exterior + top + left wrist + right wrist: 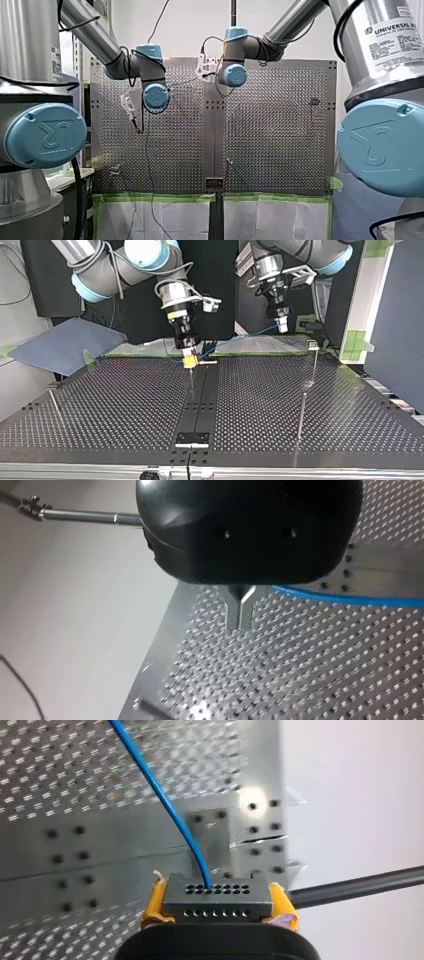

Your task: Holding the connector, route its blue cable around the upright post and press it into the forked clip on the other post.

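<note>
My right gripper [217,906] is shut on the grey multi-hole connector [216,892], which sits between its yellow pads [154,902]. The blue cable [162,802] leaves the connector's top and runs away over the perforated table [60,780]. In the top view my right gripper [189,361] hangs just above the table's far edge at the centre strip. My left gripper [240,616] has its metal fingers shut on the blue cable and hovers over the plate. In the top view my left gripper [282,328] is raised at the far right. A thin post with a clip [313,346] stands below it.
A plain upright post [301,415] stands at the top view's right, nearer the camera. Another clip-topped post [54,399] is at that view's left edge. A black bracket [192,439] sits on the centre strip at the near edge. Green tape lines the table's far edge [160,197].
</note>
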`<state>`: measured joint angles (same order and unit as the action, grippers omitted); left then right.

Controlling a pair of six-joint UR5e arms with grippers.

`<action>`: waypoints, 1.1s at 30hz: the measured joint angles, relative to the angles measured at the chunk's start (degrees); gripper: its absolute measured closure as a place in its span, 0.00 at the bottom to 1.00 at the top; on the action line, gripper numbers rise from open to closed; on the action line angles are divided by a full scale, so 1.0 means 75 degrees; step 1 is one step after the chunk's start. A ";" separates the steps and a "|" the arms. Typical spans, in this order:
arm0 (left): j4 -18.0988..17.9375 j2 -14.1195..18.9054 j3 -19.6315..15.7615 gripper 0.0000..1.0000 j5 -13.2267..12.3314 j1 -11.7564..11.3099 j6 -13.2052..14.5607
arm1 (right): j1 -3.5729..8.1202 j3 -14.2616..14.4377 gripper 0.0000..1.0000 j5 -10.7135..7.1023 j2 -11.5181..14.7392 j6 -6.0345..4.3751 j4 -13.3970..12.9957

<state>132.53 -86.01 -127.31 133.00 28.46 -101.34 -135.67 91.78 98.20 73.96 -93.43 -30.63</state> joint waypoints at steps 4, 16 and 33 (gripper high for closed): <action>0.0241 0.0063 0.0229 1.00 0.0209 -0.0112 -0.0084 | 0.0002 -0.0285 1.00 -0.0211 0.0037 0.0008 0.0146; 0.0970 0.0440 0.0955 1.00 0.0065 -0.0653 -0.0410 | 0.0015 -0.0746 1.00 -0.0672 0.0025 -0.0011 0.0236; 0.2162 0.0576 0.2148 1.00 -0.1119 -0.1844 -0.0986 | 0.0022 -0.1670 1.00 -0.0805 -0.0464 -0.0115 0.0720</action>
<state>148.75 -81.69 -111.20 124.61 14.63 -108.74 -135.51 79.25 92.16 70.48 -94.30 -25.23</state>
